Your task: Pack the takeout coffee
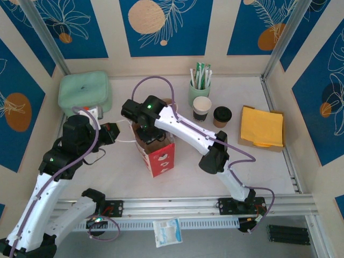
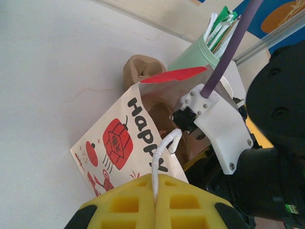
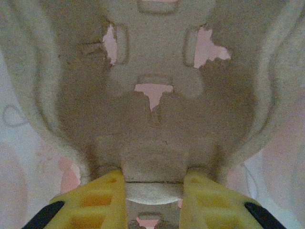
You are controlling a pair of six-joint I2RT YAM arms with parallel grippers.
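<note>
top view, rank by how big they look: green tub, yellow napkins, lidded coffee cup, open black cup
1. green tub
2. yellow napkins, only a little smaller
3. open black cup and lidded coffee cup: about alike, so not ranked apart

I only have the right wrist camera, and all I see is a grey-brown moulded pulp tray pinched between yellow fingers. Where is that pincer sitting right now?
Observer: The right pincer, shut on the grey-brown moulded pulp tray, is down inside the red-and-white paper bag at mid-table.
Operator: What holds the bag?
Observer: The left pincer is shut on the bag's white cord handle, taut toward the left.
Operator: And the coffee?
Observer: The tan paper takeout cup with round black lid stands untouched right of the bag, beside the black-sided paper cup.
</note>
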